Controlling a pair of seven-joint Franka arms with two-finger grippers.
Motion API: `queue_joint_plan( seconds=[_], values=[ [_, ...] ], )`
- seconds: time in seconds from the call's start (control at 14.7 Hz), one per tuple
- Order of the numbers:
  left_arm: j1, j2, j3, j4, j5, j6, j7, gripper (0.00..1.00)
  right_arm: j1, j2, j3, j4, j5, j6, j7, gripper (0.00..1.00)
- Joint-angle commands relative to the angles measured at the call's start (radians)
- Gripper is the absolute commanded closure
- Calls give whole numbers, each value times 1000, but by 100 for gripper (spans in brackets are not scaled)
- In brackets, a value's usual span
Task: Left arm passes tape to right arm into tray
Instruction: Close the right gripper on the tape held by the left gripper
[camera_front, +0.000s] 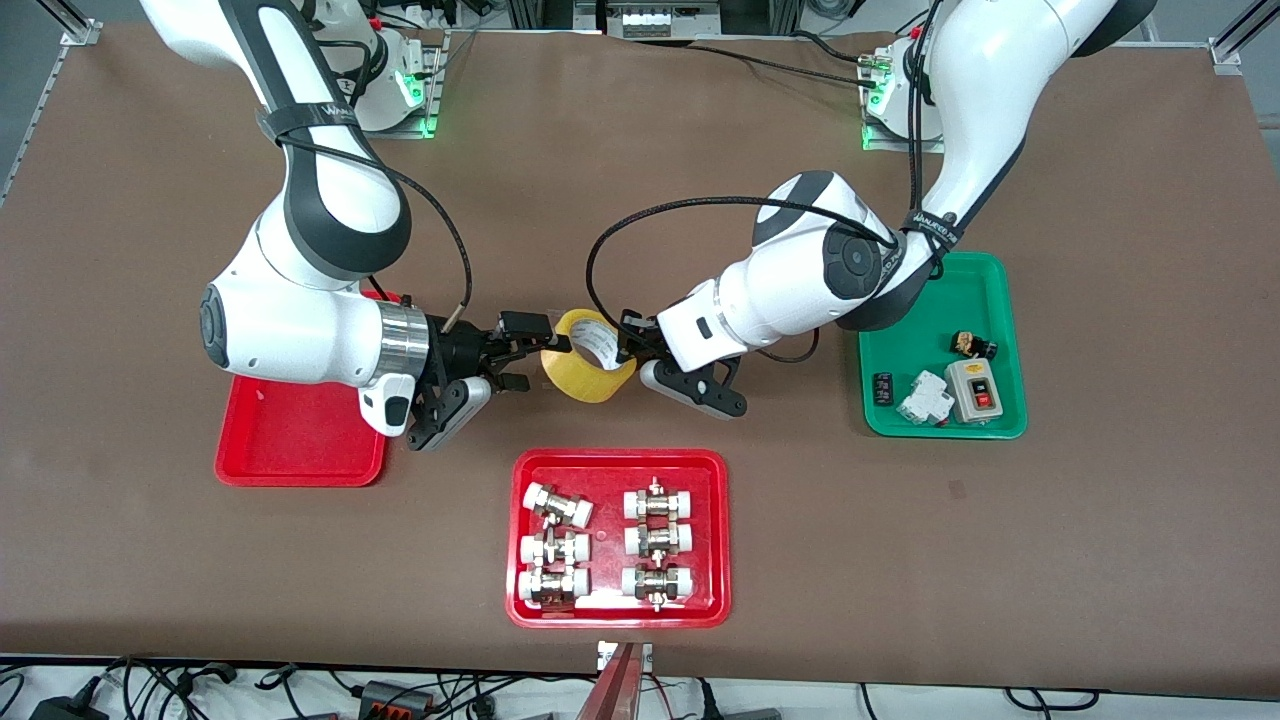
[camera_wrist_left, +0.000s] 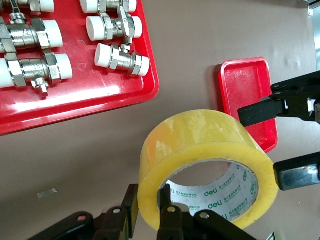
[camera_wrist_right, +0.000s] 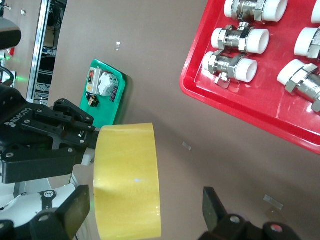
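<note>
front view: left gripper (camera_front: 628, 352) clamps the yellow translucent tape roll (camera_front: 588, 368) in the air over bare table; right gripper (camera_front: 515, 352), fingers spread, flanks the roll; plain red plastic tray (camera_front: 300, 445) lies under the right arm; left wrist view: fingers (camera_wrist_left: 167, 212) pinch the roll's wall; right wrist view: spread fingers (camera_wrist_right: 212, 205) straddle the roll.

The brand "deli" is printed repeatedly in green on the pale inner core of the tape (camera_wrist_left: 220, 192). "ROBOTIS" can also be read on the black gripper.
</note>
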Motion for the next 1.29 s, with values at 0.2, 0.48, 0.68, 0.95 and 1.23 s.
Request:
queue_joint_plan(
  seconds=[0.2, 0.48, 0.68, 0.95, 1.23],
  values=[
    [-12, 17, 1, 38, 17, 9, -8, 98, 38, 12, -8, 19, 26, -5, -14, 0],
    [-12, 17, 1, 36, 17, 9, -8, 98, 35, 11, -8, 7, 24, -11, -18, 0],
    [-12, 17, 1, 38, 17, 9, -8, 97, 37, 9, -8, 7, 24, -11, -20, 0],
    [-12, 17, 1, 38, 17, 9, -8, 97, 37, 3, -8, 5, 26, -15, 0, 38],
    [-9, 17, 1, 38, 15, 9, -8, 97, 23, 3, -10, 7, 24, -22, 17, 54]
  ],
)
